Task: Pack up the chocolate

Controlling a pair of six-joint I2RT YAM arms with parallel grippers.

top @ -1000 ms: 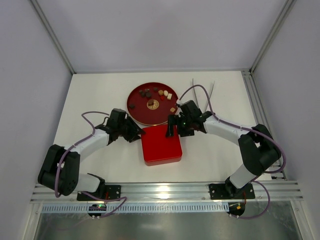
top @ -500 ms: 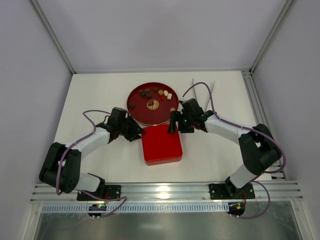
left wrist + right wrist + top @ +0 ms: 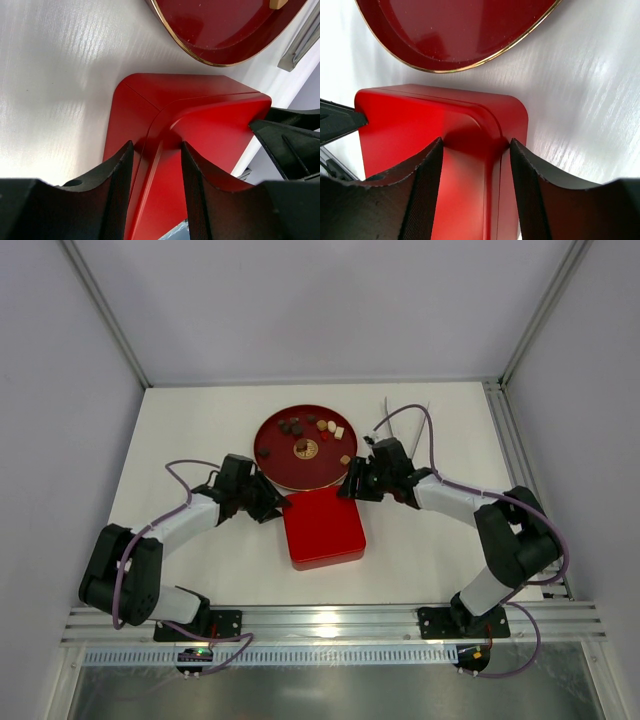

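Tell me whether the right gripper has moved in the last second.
Yes, the right gripper shifted slightly up-right in the top view, toward the round red plate.

A robotics lab test cell is indicated. A white tabletop (image 3: 180, 430) is boxed in by plain pale grey panels (image 3: 300, 300), which are held in aluminium profile uprights (image 3: 103, 312). Behind the left gripper (image 3: 283, 506) and the right gripper (image 3: 347, 486), slotted aluminium rails (image 3: 330, 618) are laid along the near edge, and the black arm bases (image 3: 215, 623) are bolted to them. Purple cables (image 3: 185, 472) are looped along both arms. Further back from the grippers, a white perforated strip (image 3: 330, 653) and small exposed circuit boards (image 3: 196, 654) are fitted. Outward of the right gripper, a side rail (image 3: 505, 450) is run along the table's edge.
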